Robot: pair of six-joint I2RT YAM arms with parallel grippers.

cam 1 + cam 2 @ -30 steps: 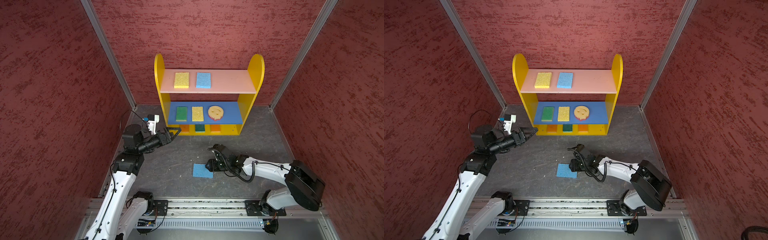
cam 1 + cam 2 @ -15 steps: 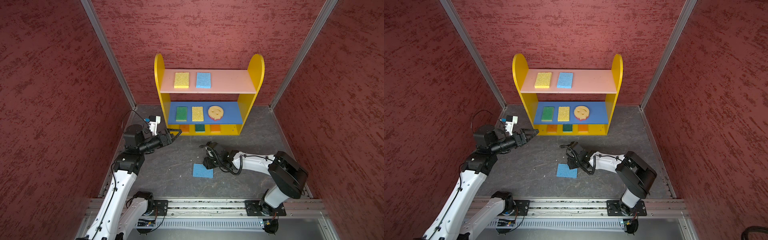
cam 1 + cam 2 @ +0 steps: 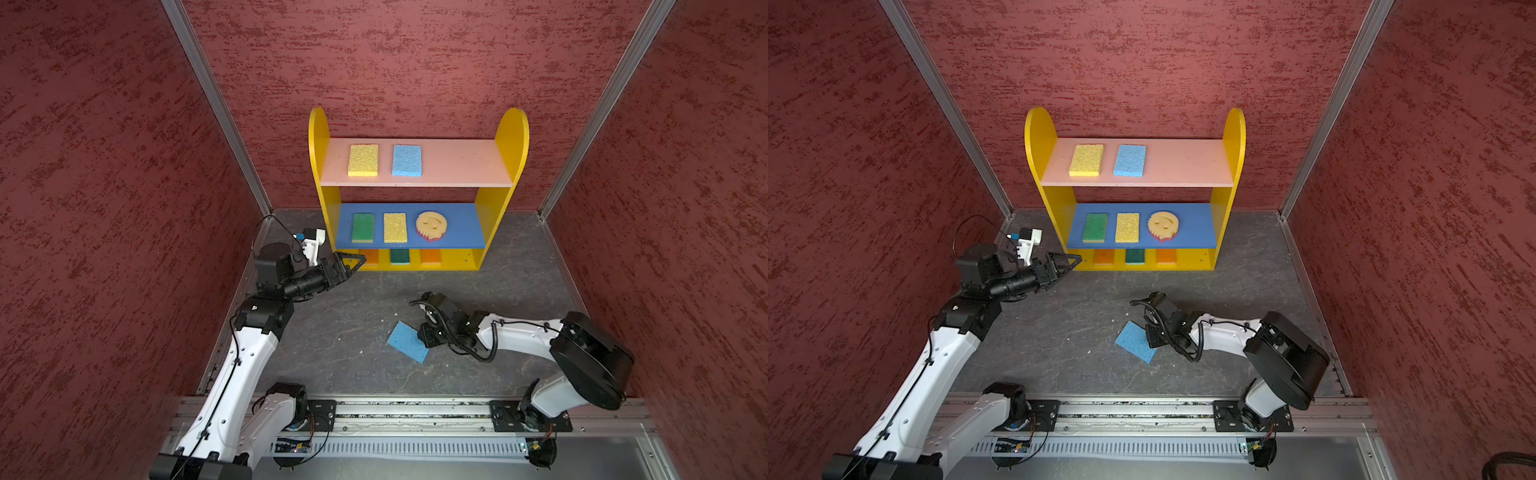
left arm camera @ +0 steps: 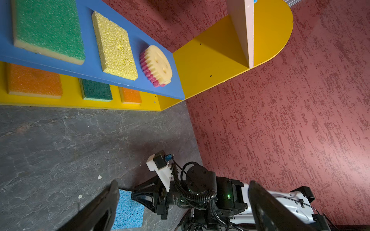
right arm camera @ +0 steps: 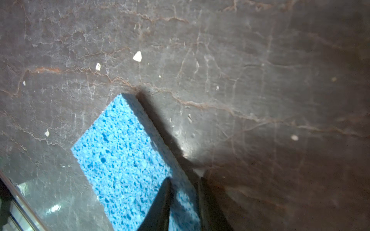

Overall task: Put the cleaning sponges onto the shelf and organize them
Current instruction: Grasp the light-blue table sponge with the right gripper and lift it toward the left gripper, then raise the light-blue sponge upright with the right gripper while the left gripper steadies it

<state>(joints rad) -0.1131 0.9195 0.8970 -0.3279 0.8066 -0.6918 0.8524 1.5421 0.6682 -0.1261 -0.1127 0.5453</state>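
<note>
A blue sponge (image 3: 406, 341) (image 3: 1134, 341) (image 5: 124, 156) lies skewed on the dark floor in front of the shelf (image 3: 513, 137) (image 3: 1233, 133). My right gripper (image 3: 424, 337) (image 3: 1152, 336) (image 5: 185, 180) is shut on its right edge, one finger on top. On the pink board lie a yellow sponge (image 3: 363, 160) and a blue one (image 3: 406, 160). A green sponge (image 3: 363, 227), a yellow one (image 3: 395, 227) and a round smiley sponge (image 3: 431, 225) occupy the blue board. Orange, dark green and orange pads (image 3: 400, 256) rest on the bottom board. My left gripper (image 3: 357, 261) (image 4: 183, 183) hangs open and empty by the shelf's lower left corner.
Red textured walls (image 3: 124, 208) close in the left, right and back sides. A metal rail (image 3: 415, 415) with both arm bases runs along the front. The right part of the pink board (image 3: 461, 162) is bare.
My right gripper has shut on the blue sponge's edge, and the sponge has turned from square to skewed. The left gripper has crept slightly toward the shelf.
</note>
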